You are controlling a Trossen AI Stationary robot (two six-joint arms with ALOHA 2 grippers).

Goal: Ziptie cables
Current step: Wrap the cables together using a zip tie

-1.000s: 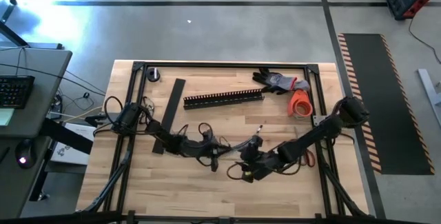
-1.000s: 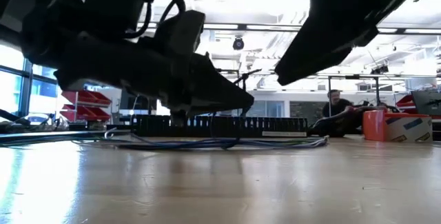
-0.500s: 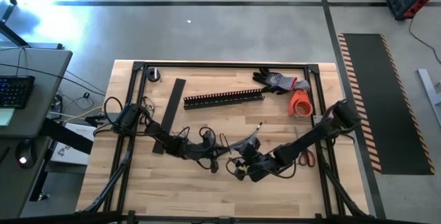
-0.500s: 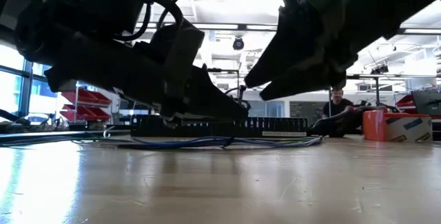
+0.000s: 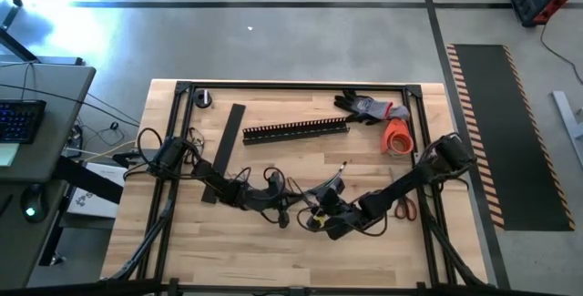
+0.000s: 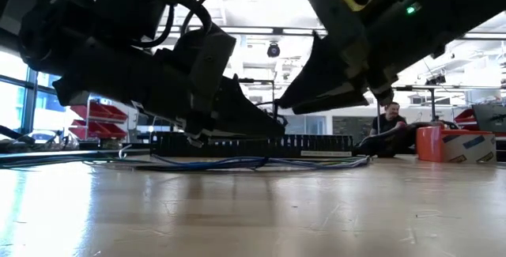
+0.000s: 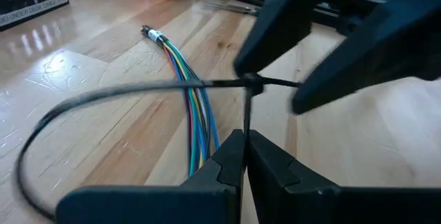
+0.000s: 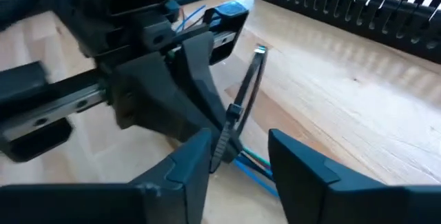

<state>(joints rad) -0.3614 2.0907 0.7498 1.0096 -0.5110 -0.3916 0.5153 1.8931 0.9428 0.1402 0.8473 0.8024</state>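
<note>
The cables [image 7: 196, 114], thin coloured wires, lie flat on the wood at mid-table [image 5: 330, 182]. The ziptie [image 7: 138, 92] is a thin dark strip that arches over them in a wide loop and runs to its small head [image 7: 252, 83]. My left gripper [image 7: 245, 148] is shut on the ziptie just below that head, over the table's middle [image 5: 284, 212]. My right gripper [image 8: 238, 158] faces it from the right [image 5: 314, 220]. It is open, with one finger on each side of the strip [image 8: 231, 124]; I see no touch. My left gripper pinches the ziptie's strip [image 7: 246, 117] between its two fingertips, a short way below the head. The fingers come at it low and slanting, from the table's left. The strip stands up out of the fingertips, and the loop arches clear over the cables.
The black slotted channel [image 5: 296, 132] lies toward the far edge, with the flat cover strip [image 5: 223, 150] to its left. Gloves [image 5: 369, 107] and an orange roll [image 5: 396, 137] are at the far right, scissors [image 5: 405, 209] by the right arm. A person [image 6: 387, 126] sits beyond the table.
My right gripper has come down and moved toward the table's left, closing in on my left gripper until its fingers stand around the ziptie. My left gripper and the cables have stayed in place.
</note>
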